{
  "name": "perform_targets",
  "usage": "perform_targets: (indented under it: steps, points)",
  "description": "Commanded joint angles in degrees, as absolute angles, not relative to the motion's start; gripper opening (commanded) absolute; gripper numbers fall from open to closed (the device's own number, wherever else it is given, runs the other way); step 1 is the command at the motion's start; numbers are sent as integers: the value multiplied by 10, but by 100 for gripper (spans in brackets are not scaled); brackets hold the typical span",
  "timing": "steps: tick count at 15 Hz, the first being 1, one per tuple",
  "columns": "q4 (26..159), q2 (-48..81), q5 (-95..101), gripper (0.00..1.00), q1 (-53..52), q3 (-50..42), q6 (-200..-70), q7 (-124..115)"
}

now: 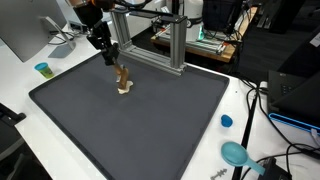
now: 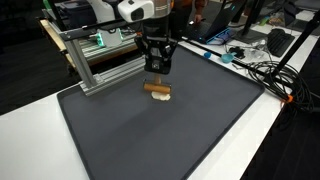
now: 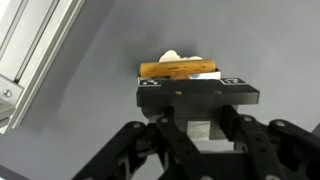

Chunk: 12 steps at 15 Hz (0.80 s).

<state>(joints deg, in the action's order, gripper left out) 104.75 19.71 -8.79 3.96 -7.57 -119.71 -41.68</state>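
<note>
Brown stick [image 3: 180,68], atop a white piece [image 3: 172,56] on the table [image 2: 200,130], lies crosswise in the grip of the pincer [image 2: 157,71]; its opening cannot be told.

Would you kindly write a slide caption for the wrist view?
Robotiq gripper holding a brown stick on a dark grey mat beside an aluminium frame.

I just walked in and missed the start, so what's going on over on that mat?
A robot arm's gripper hangs low over a brown stick on the dark mat. The stick lies across a small pale piece. The gripper is holding it, and whether its jaws are open is hard to tell. A metal frame stands at the mat's edge.
</note>
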Motion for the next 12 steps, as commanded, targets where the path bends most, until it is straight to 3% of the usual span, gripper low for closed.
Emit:
perform_targets:
  steps: [1,12]
  points:
    - [1044,195,-106,23,48,-74,-1184,-395]
    - [1029,217,-140,23,46,-65,-1190,-374]
